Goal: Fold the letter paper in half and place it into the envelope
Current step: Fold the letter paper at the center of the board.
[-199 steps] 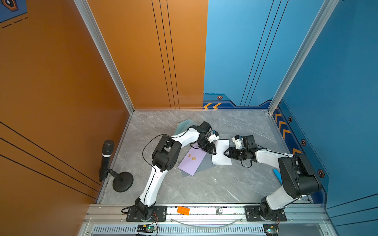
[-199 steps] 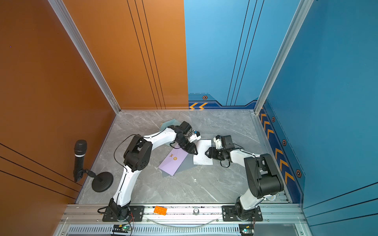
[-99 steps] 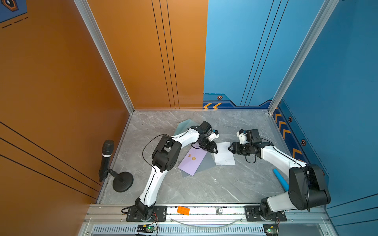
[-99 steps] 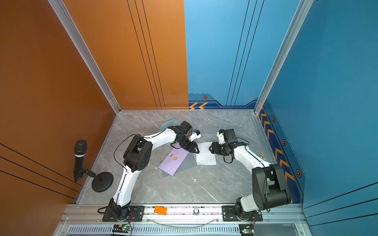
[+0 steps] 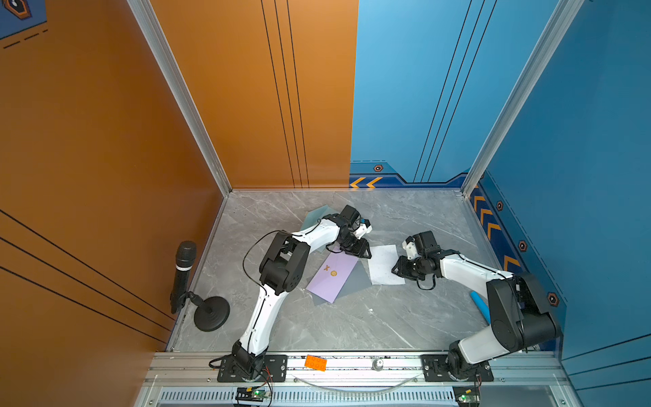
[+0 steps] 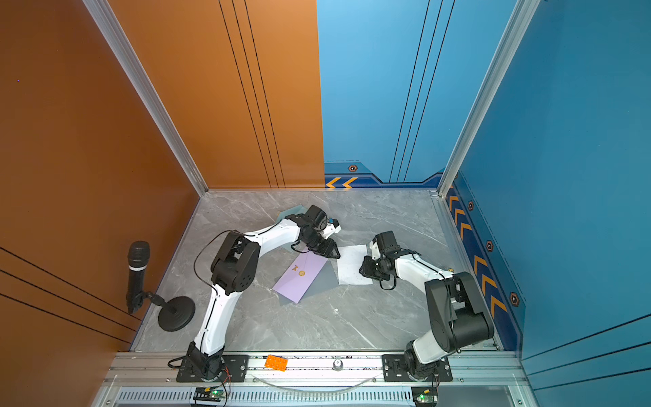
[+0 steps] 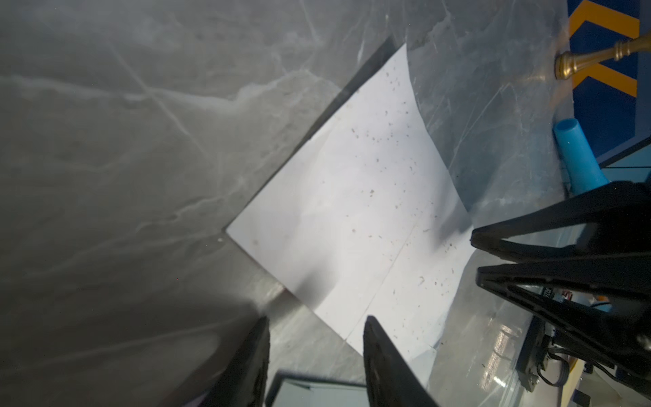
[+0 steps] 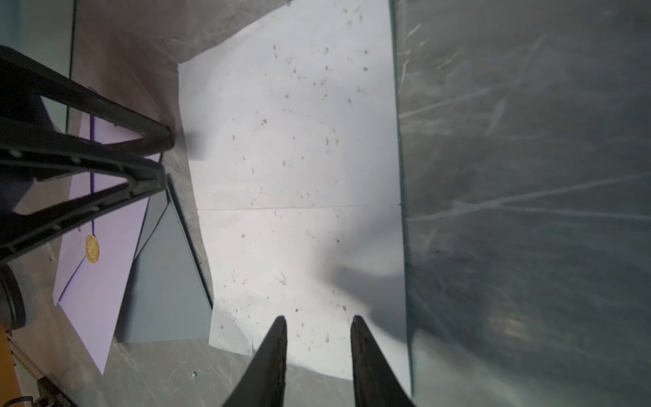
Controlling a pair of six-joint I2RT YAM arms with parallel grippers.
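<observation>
The white speckled letter paper [image 5: 383, 265] [image 6: 351, 265] lies flat and unfolded on the table, with one crease line across its middle [image 8: 299, 208]. The lilac envelope [image 5: 331, 273] [image 6: 299, 275] with a gold seal lies to its left, apart from it. My left gripper [image 5: 366, 252] [image 7: 317, 319] hovers open at the paper's far left corner. My right gripper [image 5: 396, 269] [image 8: 318, 319] is low over the paper's [image 7: 352, 211] right edge. Its fingers are narrowly apart, with paper showing between them and nothing gripped. Each wrist view shows the other gripper, the left gripper [image 8: 165, 155] and the right gripper [image 7: 473, 257].
A grey sheet [image 5: 355, 282] lies under the envelope and another [image 5: 317, 215] behind the left arm. A microphone on a stand [image 5: 185, 267] is at the left wall. A blue cylinder [image 5: 481, 306] [image 7: 577, 155] and a brass piece [image 7: 599, 58] lie by the right wall. An orange brick [image 5: 315, 363] sits on the front rail.
My right gripper drew back from the paper, then returned to its right edge with its fingers much closer together. The left gripper moved a little toward the back and opened slightly.
</observation>
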